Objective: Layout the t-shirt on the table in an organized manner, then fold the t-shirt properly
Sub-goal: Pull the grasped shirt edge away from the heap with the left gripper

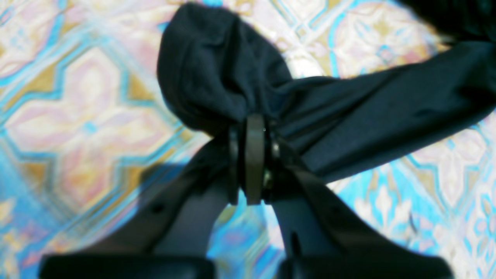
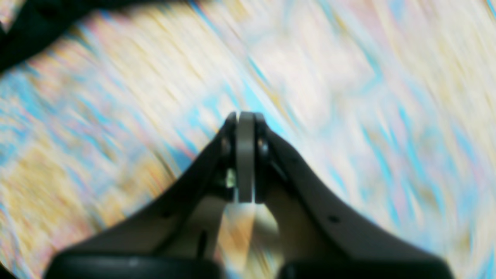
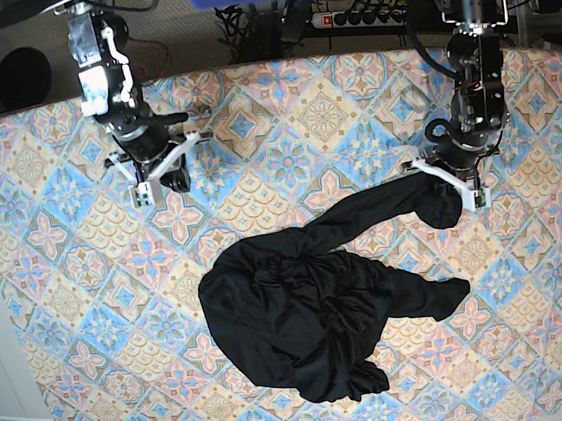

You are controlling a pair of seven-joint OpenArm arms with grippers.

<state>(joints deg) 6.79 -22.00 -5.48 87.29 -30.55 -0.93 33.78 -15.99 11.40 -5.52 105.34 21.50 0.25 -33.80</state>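
Dark, curved fingers of the left hand point(image 1: 254, 128) fill the bottom of its wrist view, pressed together on a pinched bunch of the t-shirt point(image 3: 302, 314). Its soft black fabric puffs into a rounded lobe above the pinch and stretches away to the right as a taut, creased band that runs out of frame.

From the base view, that band is a stretched strip leading down-left to the main body, a crumpled, rounded heap near the counter's point(image 3: 69, 293) middle, with a sleeve-like flap poking out toward the right. Folds in the heap hide its collar and hem.

Pastel diamond tiles in blue, pink and cream, each with a floral motif, cover the flat counter. Over its far-left part, the right hand point(image 2: 245, 116) hovers with its fingers together and nothing between them; its wrist view is smeared by blur.

Wide patterned cloth lies bare around the heap, right out to the counter's edges.
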